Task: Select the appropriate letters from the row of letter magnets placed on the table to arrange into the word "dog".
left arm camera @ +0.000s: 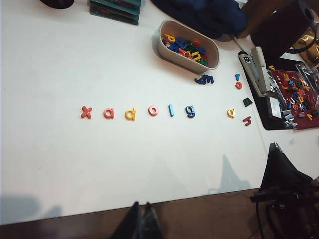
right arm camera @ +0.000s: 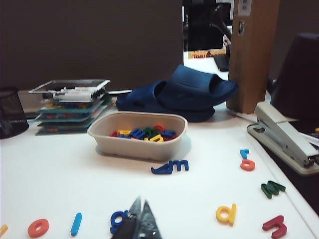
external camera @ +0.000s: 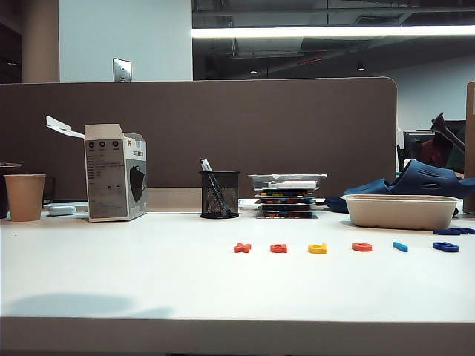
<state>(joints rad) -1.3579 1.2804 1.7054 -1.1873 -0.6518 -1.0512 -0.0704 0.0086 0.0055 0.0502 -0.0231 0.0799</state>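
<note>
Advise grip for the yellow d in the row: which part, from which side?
Likely from straight above, since the yellow d lies flat on the table. Pinch across its upright stem and bowl, fingers dropping into the gaps beside the red-orange a and the o. Left gripper appears shut; right gripper is shut: open first.

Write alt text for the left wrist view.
Six letter magnets lie in a row on the white table, reading x, a, d, o, l, g. Behind sits a beige tub of letters; the left end effector hovers shut at the near edge.
</note>
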